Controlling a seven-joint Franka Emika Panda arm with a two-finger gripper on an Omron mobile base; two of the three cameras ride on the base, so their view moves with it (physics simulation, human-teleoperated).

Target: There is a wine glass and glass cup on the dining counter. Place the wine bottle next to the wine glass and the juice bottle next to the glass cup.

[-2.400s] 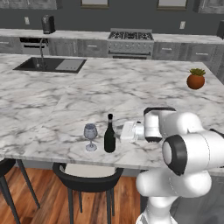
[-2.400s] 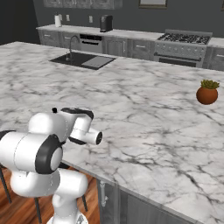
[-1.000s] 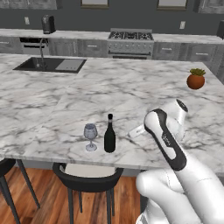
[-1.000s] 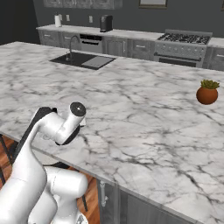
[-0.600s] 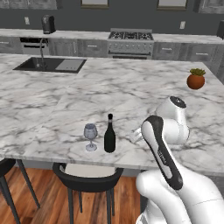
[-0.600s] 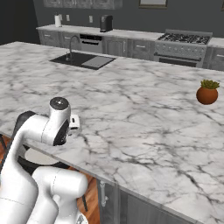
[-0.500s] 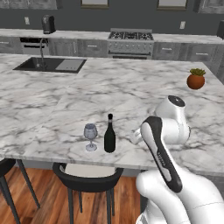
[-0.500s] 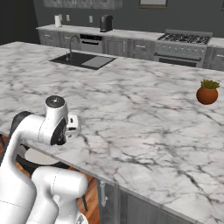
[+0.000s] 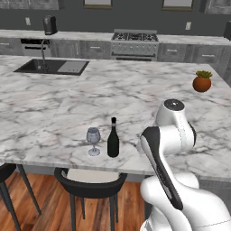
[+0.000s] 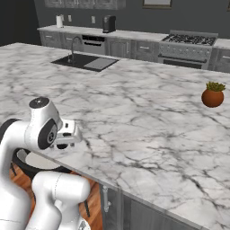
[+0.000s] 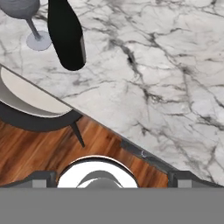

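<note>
The wine glass [image 9: 93, 140] stands near the front edge of the dining counter [image 9: 54, 117]. The wine bottle [image 9: 113, 139] stands upright just to its right, a small gap apart. In the hand view the wine bottle [image 11: 65, 35] and the wine glass [image 11: 33, 26] sit at the top left, far from the gripper. My gripper [image 11: 111, 178] is open and empty, hanging over the counter's front edge, right of the bottle. Its dark fingertips [image 11: 41, 177] stand wide apart. The hand [image 10: 63, 143] also shows beside the folded arm. The glass cup and the juice bottle are out of view.
A black stool [image 9: 90, 182] with a pale seat stands under the counter edge below the bottle. A potted plant [image 9: 201, 82] sits at the counter's far right. A sink [image 9: 52, 66] is set in the counter's far left, with a stove [image 9: 134, 37] on the back wall.
The arm has drawn back from the wine bottle and folded up toward the base, its elbow now raised. The bottle and the glass have not moved. The jaws stay open.
</note>
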